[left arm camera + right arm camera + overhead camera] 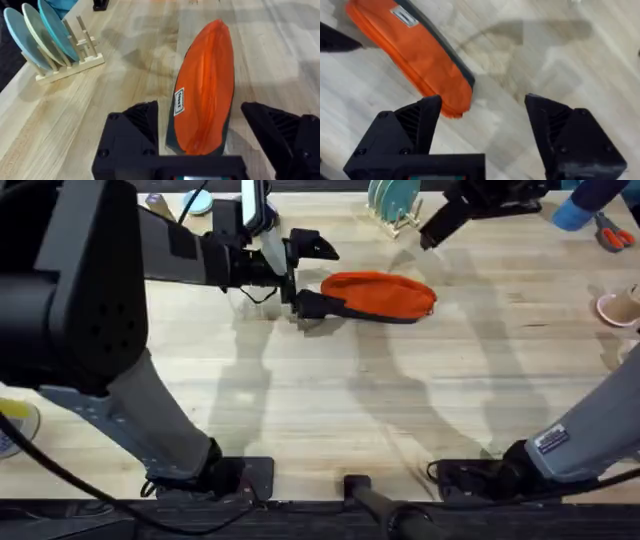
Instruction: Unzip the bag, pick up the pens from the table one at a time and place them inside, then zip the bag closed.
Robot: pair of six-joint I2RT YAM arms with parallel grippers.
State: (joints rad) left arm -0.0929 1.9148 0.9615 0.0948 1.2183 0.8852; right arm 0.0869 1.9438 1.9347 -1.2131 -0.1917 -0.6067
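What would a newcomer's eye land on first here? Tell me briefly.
First the orange bag, lying on the light wood table past its middle. Next the left gripper, open, its fingers to either side of the bag's end. Then the right gripper, open above the table by the bag's other end, and a rack of blue plates at the far edge.

One orange bag [380, 296]; three plates [40, 35] in one rack [70, 65]; two hands.
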